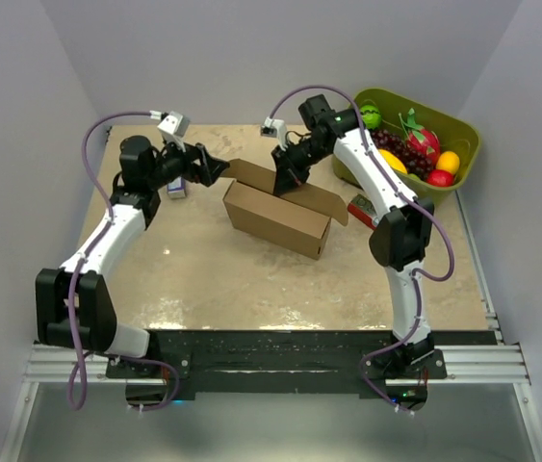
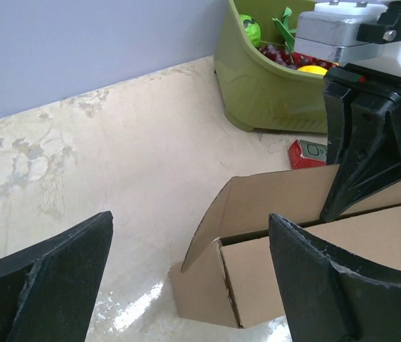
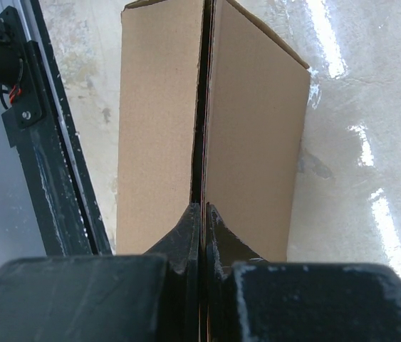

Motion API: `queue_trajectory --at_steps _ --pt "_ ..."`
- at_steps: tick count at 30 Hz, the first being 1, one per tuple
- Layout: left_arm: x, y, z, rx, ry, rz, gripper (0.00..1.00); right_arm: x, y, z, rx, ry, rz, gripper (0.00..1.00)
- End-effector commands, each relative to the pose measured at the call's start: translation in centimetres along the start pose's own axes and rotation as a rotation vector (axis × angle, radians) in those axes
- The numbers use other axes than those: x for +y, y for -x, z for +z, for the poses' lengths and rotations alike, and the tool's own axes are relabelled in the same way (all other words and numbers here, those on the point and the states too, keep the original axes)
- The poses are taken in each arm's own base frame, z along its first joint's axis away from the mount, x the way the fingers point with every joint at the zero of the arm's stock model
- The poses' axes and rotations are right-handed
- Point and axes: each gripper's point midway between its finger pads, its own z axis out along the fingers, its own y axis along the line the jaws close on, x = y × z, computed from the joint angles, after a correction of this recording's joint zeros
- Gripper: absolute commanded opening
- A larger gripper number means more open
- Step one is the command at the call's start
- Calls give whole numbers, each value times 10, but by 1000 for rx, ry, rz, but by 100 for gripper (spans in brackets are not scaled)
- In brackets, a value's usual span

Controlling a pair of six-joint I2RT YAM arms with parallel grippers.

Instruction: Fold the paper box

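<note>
The brown paper box point(image 1: 275, 219) stands mid-table as a shallow rectangular shape with its rear lid flap raised. My right gripper point(image 1: 281, 181) is shut on the upright flap from above; in the right wrist view the fingertips point(image 3: 201, 208) pinch the thin cardboard edge, with box panels point(image 3: 253, 128) on both sides. My left gripper point(image 1: 215, 171) is open and empty, just left of the box's far-left corner. In the left wrist view its wide-apart jaws point(image 2: 189, 217) frame the box end point(image 2: 285, 263), apart from it, and the right gripper point(image 2: 360, 164) shows on the flap.
An olive-green bin point(image 1: 463, 135) of fruit sits at the back right, also in the left wrist view point(image 2: 257, 85). A small red packet point(image 1: 362, 207) lies between bin and box. A small blue-white carton point(image 1: 176, 188) stands under the left arm.
</note>
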Motion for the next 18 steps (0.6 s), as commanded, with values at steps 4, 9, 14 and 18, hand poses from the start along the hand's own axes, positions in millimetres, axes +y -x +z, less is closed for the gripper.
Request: queue_trajectory --at_steps 4,9,14,18 --pt "0 4 16 34 -93 71 92 -12 -8 5 14 15 -30 0" --pt "2 -11 26 72 -117 46 82 -12 -7 3 7 10 -38 0" --pt "-7 -18 33 94 -160 49 64 -12 -7 3 3 11 -37 0" --pt "-9 -21 34 108 -172 55 33 -13 -4 2 -7 2 -36 5"
